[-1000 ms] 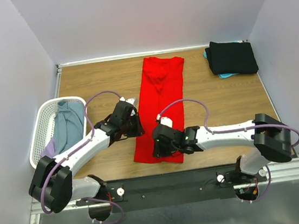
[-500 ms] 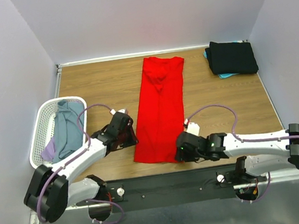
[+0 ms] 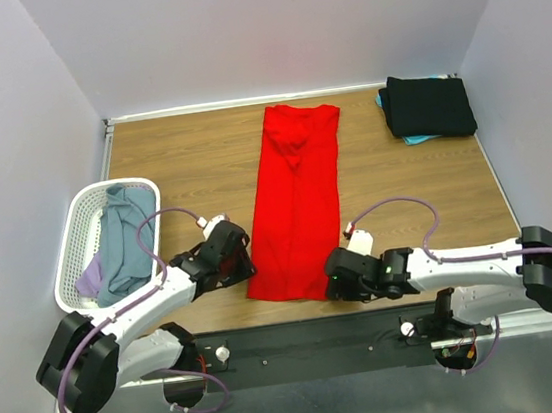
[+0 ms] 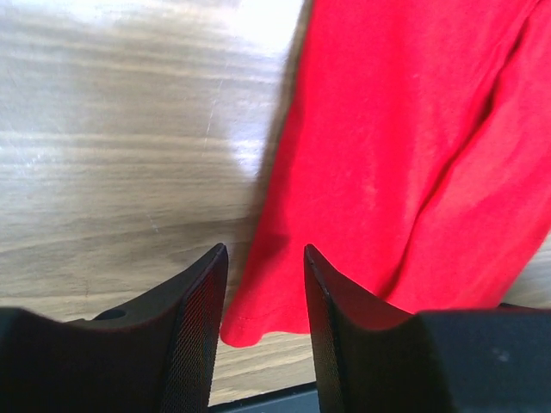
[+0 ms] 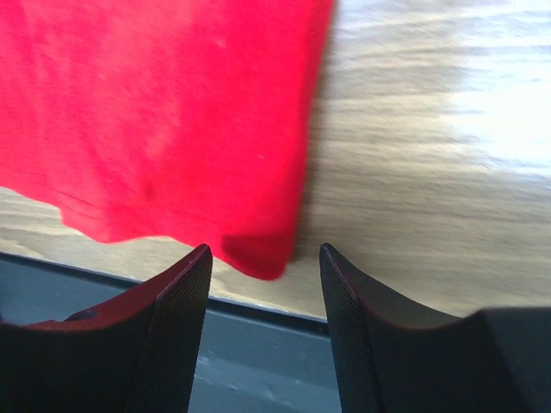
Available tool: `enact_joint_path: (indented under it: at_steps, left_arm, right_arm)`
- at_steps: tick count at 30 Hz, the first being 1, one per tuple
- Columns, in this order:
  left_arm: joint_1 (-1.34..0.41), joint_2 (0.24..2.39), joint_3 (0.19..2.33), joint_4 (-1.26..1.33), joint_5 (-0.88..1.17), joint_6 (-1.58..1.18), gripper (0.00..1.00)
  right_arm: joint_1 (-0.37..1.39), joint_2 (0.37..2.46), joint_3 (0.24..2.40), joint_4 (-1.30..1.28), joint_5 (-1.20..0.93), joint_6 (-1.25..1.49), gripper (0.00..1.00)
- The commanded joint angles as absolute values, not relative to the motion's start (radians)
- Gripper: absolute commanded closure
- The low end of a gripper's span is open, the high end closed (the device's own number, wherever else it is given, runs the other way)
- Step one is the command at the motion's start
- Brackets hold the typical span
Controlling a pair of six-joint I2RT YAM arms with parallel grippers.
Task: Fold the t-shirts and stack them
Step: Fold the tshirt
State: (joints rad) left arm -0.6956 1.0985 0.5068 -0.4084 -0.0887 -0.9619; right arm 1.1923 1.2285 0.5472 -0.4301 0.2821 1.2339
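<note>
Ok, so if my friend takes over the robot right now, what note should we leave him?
Left gripper: open, holding nothing, pointed at the near left corner of the red shirt.
Right gripper: open, holding nothing, pointed at the shirt's near right corner.
The red shirt lies on the table, folded into a long narrow strip.
Done: black shirt folded and stacked on a teal one at the far right corner.
Left: fold the red strip shorter and stack it. The grey-blue shirt and lavender one wait in the white basket.
</note>
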Motion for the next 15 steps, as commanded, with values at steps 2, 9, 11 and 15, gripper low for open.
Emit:
enact_joint_path:
  at_steps: [2,9,11,15]
  left_arm:
    - [-0.719,1.111,0.480,-0.425,-0.138,-1.012,0.51]
    - [-0.782,1.112,0.462,-0.408,-0.112,-1.026,0.53]
    - [-0.814,1.112,0.460,-0.381,-0.092,-1.031,0.55]
    - [-0.888,1.163,0.477,-0.339,-0.046,-1.039,0.56]
  right_arm:
    - [1.198,1.319,0.538,-0.377,0.315,1.252,0.45]
    - [1.152,1.294,0.483,-0.367,0.270,1.215,0.89]
    - [1.118,1.226,0.416,-0.379,0.250,1.192,0.96]
    - [1.052,1.059,0.379,-0.507,0.250,1.147,0.98]
